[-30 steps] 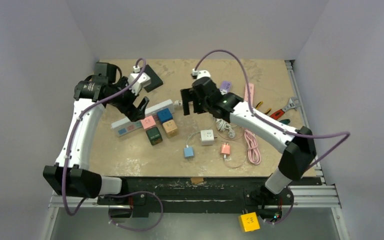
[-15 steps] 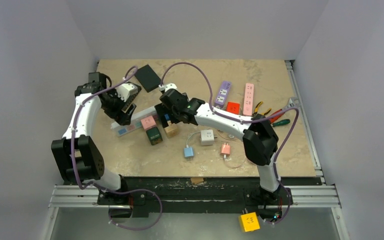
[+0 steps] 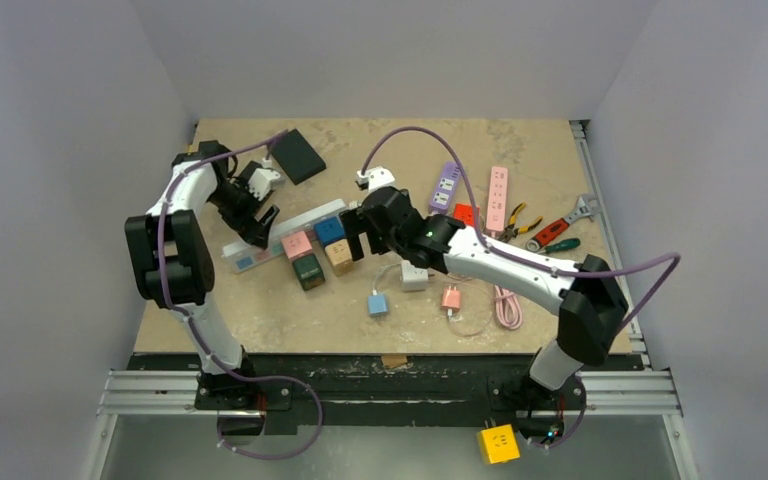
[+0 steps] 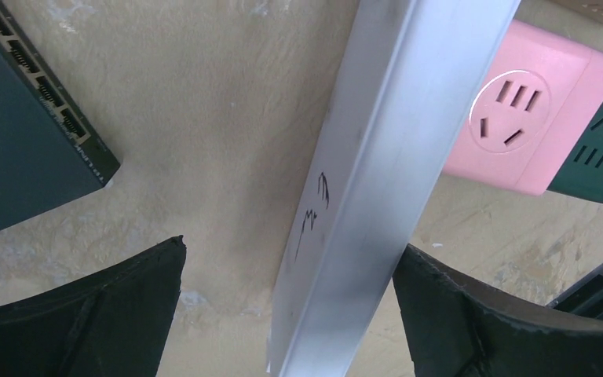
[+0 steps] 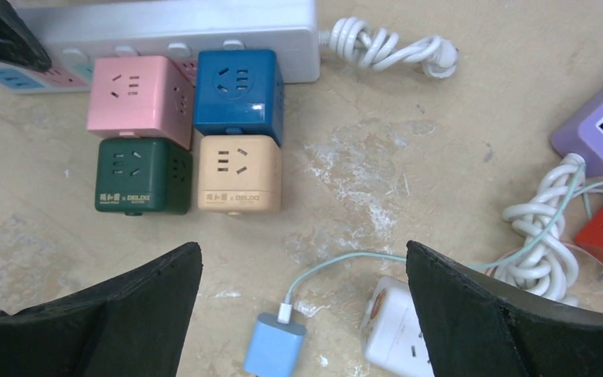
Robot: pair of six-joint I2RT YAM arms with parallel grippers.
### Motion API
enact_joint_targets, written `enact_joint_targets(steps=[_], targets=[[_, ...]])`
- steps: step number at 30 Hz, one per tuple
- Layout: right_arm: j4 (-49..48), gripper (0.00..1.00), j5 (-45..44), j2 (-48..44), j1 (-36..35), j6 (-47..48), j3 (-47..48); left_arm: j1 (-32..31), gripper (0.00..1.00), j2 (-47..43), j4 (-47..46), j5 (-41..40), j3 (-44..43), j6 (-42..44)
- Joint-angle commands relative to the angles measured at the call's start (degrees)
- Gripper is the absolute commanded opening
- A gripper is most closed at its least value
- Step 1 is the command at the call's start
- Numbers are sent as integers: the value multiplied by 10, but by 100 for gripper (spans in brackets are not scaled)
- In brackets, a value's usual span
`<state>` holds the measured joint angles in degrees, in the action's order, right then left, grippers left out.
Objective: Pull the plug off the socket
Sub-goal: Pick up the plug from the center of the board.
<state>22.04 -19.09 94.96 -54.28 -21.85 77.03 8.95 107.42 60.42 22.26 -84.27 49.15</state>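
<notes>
Socket strip [image 3: 318, 214] lies diagonally, corded end pointing far-right.

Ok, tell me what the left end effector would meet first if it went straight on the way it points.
Most likely the white power strip, which passes through the gap of the open left end effector, square in its line. The pink cube sits off to the side. Depth is unclear.
</notes>
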Motion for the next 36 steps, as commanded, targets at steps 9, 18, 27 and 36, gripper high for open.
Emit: enact_joint_targets(steps=[9, 18, 27, 36], targets=[[-41, 97, -34, -95, 8, -42, -97, -62, 100, 13, -38, -12, 45, 4], [-45, 94, -37, -117, 8, -55, -132, -74, 48, 5, -62, -57, 65, -8], [-69, 93, -20, -73, 8, -42, -112, -76, 0, -51, -38, -62, 68, -37], [-79, 99, -4, 12, 9, 39, 9, -125, 0, -203, 26, -18, 63, -38]])
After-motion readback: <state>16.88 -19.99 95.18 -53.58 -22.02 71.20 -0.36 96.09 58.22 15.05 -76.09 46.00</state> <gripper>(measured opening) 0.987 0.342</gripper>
